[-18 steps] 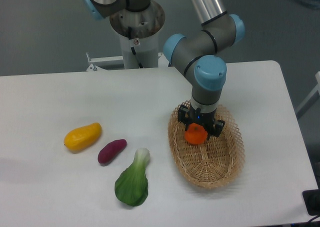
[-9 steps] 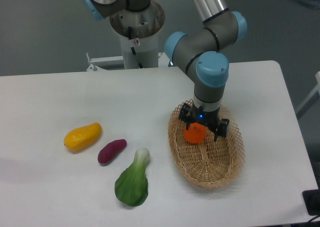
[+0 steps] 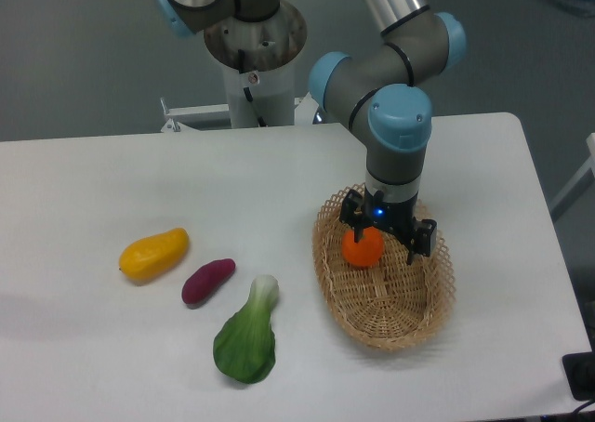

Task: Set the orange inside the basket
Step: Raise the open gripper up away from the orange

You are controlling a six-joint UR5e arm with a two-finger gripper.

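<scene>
Fixed camera view shows my gripper (image 3: 388, 233) has spread its jaws and shifted a bit right since a second ago, so the orange (image 3: 363, 247) now sits loose inside the basket (image 3: 406, 327), looks basically done to me.

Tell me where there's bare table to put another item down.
Bare table runs along the back left, behind the mango. Another patch lies front left. Crowded: sweet potato and bok choy sit close, and the gripper hangs over the basket holding the orange.

mango (image 3: 154, 254), purple yam (image 3: 207, 281) and bok choy (image 3: 247, 337) on table (image 3: 112, 180).
</scene>
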